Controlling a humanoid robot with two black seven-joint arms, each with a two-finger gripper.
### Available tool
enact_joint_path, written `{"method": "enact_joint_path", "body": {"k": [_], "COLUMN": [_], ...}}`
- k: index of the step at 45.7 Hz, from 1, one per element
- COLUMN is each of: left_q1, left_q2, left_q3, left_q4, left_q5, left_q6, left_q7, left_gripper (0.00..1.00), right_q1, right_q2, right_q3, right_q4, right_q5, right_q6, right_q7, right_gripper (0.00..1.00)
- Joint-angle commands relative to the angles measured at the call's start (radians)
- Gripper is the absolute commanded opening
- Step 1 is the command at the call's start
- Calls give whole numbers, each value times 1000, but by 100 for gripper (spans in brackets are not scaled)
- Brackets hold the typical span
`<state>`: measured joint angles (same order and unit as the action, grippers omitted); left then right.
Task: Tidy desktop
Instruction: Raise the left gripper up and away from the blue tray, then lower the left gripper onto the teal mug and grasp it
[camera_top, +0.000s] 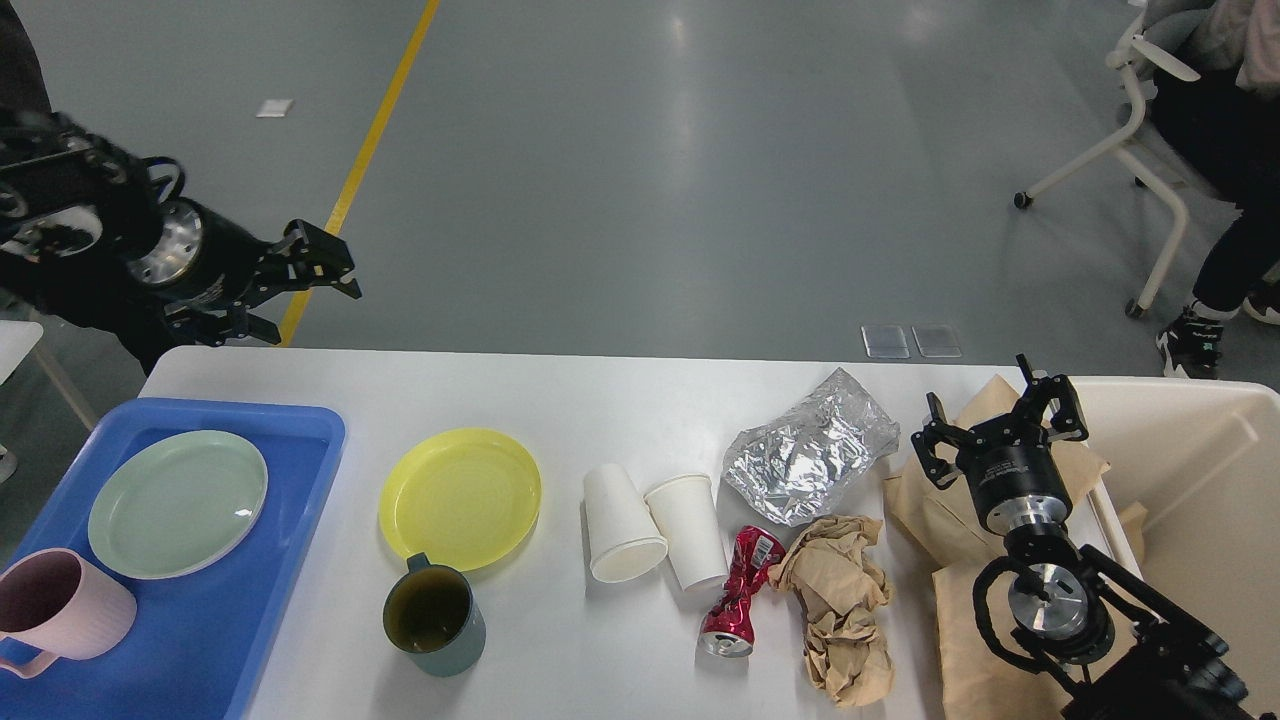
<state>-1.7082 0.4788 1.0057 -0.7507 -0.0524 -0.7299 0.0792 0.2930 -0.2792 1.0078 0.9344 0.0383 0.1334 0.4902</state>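
Tabletop (620, 395) spans the view below both arms, long axis running left to right. Left fingers (300, 285) spread open, empty, raised past the far-left corner; yellow plate (461, 497) and dark green mug (434, 619) lie below and right of them, blue tray (290, 560) directly below. Right fingers (1000, 425) open, empty, low over brown paper (960, 610) beside the cream bin (1200, 480). Foil bag (810, 458), crumpled paper (840, 600), red can (738, 592) and two white cups (655, 535) sit just left of them. Judgement: right arm nearer the rubbish, left nearer the dishes.
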Motion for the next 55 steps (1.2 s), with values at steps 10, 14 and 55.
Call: {"method": "enact_joint_path", "body": {"k": [10,14,55], "left_q1": [-473,-623,-880], "left_q2": [-256,-296,-454], "left_q3": [249,294,553], "left_q4": [-514,-679,-981], "left_q5": [-30,-87,-190], "left_q6": [-2,7,1], "left_q7": [7,2,-210], "left_gripper": [96,96,97], "right_q1": [0,0,12], "right_q2": [0,0,5], "right_q3": [0,0,-2], "right_q4": [0,0,-16], "right_q5": [0,0,0], "right_q6": [0,0,-1], "right_q7": [1,-1,1], "right_gripper": [100,100,100]}}
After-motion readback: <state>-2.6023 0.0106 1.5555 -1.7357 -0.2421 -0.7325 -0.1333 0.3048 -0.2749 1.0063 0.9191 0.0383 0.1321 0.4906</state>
